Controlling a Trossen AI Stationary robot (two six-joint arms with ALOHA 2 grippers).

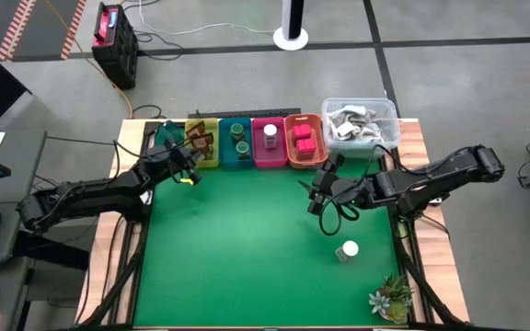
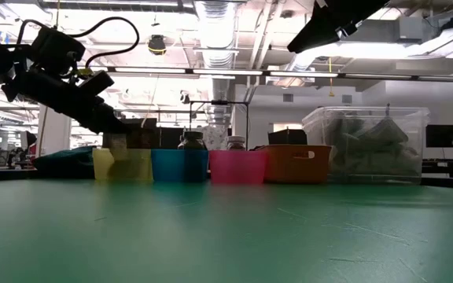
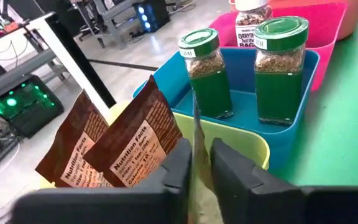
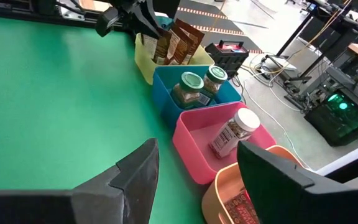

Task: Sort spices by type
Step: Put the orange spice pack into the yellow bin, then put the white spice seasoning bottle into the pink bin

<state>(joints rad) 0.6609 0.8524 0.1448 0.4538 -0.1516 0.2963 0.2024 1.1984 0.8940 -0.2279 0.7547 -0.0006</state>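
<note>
Four bins stand in a row at the table's far edge. The yellow bin [image 1: 202, 147] holds two brown packets [image 3: 104, 152], which stand leaning in it. The blue bin [image 1: 236, 143] holds two green-capped jars [image 3: 278, 68], both upright. In the pink bin [image 1: 269, 145] a white-capped jar [image 4: 232, 132] stands upright, and the orange bin [image 1: 304, 140] holds red cubes. Another white-capped jar [image 1: 348, 250] stands upright on the green mat. My left gripper [image 1: 190, 173] is over the yellow bin's near side, shut on a brown packet. My right gripper [image 1: 316, 195] hangs open over the mat, near the orange bin. My left gripper pinches a brown packet [image 3: 195, 127] between its two fingers. The packet shows edge-on in the wrist view, a thin strip standing up past the fingertips [image 3: 182, 155]. Its lower part, below the fingers, is still down inside the yellow bin.
A clear tub of grey-white pieces [image 1: 361, 123] stands to the right of the orange bin. A small spiky plant [image 1: 389, 296] sits at the near right corner. A dark cloth-like thing [image 1: 167, 135] lies to the left of the yellow bin. The mat's middle and near left are bare green.
</note>
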